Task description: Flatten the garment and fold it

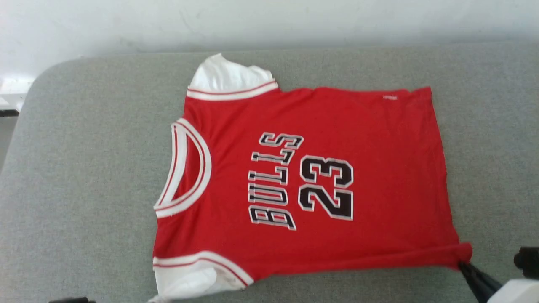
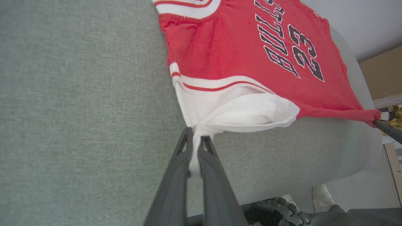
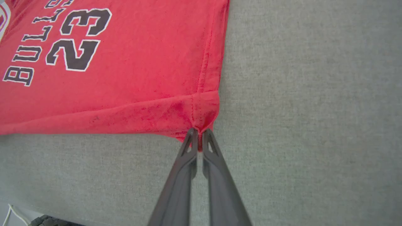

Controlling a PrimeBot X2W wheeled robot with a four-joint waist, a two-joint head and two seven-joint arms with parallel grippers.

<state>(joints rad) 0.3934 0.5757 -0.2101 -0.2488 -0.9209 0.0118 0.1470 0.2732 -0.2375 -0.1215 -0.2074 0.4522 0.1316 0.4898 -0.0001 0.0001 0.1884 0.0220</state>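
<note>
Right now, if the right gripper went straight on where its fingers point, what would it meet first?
The red Bulls jersey: the right gripper is shut on its hem corner and would likely push into it.

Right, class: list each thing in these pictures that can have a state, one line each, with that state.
Red jersey-style T-shirt with white short sleeves: lying front up, unfolded, near edge stretched between the two grippers.
Near white sleeve: bunched, not flat.
Left gripper: shut on the near white sleeve's edge.
Right gripper: shut on the near red hem corner.
</note>
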